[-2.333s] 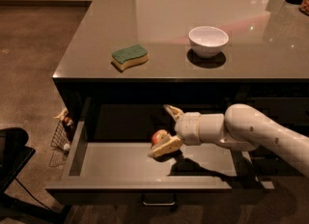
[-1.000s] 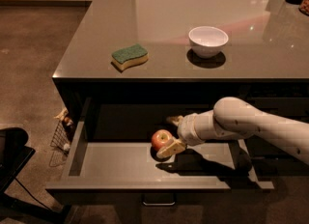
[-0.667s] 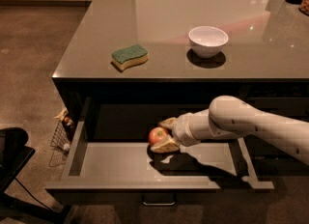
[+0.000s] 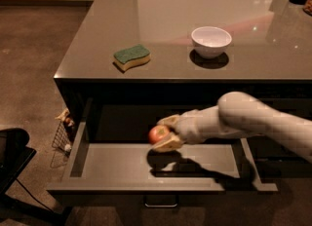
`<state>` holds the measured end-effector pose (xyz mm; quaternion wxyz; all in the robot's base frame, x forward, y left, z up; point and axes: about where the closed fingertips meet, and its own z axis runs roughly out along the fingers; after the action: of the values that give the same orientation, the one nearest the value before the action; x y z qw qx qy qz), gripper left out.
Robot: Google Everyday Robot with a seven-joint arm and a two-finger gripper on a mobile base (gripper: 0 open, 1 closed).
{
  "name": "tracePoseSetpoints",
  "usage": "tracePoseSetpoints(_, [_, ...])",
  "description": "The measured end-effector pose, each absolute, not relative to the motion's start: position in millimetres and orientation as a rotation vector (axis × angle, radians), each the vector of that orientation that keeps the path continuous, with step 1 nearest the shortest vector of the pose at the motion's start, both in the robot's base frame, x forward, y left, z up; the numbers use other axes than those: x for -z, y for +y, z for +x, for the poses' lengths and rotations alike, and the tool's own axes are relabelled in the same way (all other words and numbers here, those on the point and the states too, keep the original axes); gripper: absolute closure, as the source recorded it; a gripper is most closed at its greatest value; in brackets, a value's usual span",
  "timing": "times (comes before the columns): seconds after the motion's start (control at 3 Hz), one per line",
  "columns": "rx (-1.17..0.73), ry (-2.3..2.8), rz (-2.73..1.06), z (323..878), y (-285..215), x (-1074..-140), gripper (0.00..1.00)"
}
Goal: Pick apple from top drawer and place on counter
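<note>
Gripper (image 4: 159, 134) noted inside top drawer (image 4: 122, 164), approx. mid-width. Fingers (image 4: 168, 121) closed round apple (image 4: 156, 134), one above, one below. Apple judged held clear of drawer floor, given shadow beneath. Counter (image 4: 170, 69) lies above & beyond the grip. Outward pull probably not needed before lift. Bare patch seen betw. sponge (image 4: 131, 56) & bowl (image 4: 211, 41).

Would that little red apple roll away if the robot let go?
The apple looks round and smooth, so it would probably roll on the flat floor of the top drawer if released. It seems firm: the gripper, over the drawer, holds it between its jaws and it looks unsquashed.
</note>
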<state>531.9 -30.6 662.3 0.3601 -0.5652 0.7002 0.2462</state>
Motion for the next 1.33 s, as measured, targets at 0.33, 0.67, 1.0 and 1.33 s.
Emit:
tracePoseSetpoints(0.33, [-0.662,1.763,-1.385,546,-76,-716,1.00])
tracePoseSetpoints(0.67, [-0.683,1.707,-1.300,559,-148,-811,1.00])
tracePoseSetpoints(1.0, [-0.728,1.642,-1.285,556,-186,-878,1.00])
tracePoseSetpoints(1.33, [-0.795,1.555,-1.253,566,-197,-937,1.00])
